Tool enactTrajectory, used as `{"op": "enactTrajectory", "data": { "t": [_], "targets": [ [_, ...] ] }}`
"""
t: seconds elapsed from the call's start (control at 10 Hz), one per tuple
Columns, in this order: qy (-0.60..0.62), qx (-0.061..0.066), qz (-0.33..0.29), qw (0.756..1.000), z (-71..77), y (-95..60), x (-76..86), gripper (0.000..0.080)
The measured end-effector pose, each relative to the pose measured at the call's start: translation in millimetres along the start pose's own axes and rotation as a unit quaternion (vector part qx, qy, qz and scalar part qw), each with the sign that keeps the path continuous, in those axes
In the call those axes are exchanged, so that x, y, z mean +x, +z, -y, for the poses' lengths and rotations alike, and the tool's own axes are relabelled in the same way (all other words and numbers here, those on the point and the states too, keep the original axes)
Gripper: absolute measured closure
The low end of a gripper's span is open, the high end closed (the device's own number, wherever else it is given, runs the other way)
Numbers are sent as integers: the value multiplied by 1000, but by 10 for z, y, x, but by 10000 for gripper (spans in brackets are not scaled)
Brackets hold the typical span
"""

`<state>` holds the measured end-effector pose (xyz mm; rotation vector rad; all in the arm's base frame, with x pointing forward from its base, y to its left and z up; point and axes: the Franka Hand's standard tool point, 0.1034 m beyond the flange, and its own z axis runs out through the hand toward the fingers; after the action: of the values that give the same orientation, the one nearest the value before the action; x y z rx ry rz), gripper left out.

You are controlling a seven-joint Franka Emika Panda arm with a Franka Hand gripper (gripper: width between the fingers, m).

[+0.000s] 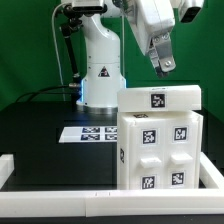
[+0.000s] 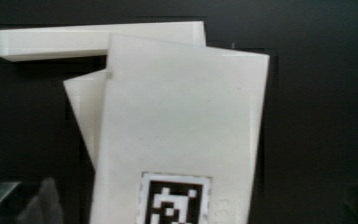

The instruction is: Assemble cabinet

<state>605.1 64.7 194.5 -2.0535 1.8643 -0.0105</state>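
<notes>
The white cabinet (image 1: 158, 148) stands at the front right of the table, its front carrying several marker tags. A white panel (image 1: 160, 98) with a tag on its front and another on its top face lies across its top. My gripper (image 1: 162, 66) hangs in the air just above that panel, open and empty. In the wrist view the long white panel (image 2: 176, 110) with its top tag (image 2: 176, 200) fills the middle. Another white piece (image 2: 60, 45) lies crosswise behind it. One dim finger (image 2: 43, 202) shows beside the panel; the other is lost in the dark.
The marker board (image 1: 88, 133) lies flat on the black table behind the cabinet on the exterior view's left. A white rim (image 1: 60, 198) runs along the table's front and left edges. The arm's white base (image 1: 100, 70) stands at the back.
</notes>
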Motion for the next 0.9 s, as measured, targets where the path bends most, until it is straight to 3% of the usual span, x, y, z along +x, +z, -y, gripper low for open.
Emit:
{"op": "enactTrajectory", "data": {
  "t": [0.3, 0.5, 0.6, 0.8, 0.9],
  "targets": [
    [-197, -17, -3, 980, 2, 5, -43, 2],
    [-221, 0, -12, 975, -10, -50, 22, 2],
    [-253, -3, -12, 967, -25, -37, 15, 2],
    [-326, -7, -14, 945, -29, -21, 17, 2],
    [-417, -24, -27, 908, -39, -8, 5, 2]
  ]
}}
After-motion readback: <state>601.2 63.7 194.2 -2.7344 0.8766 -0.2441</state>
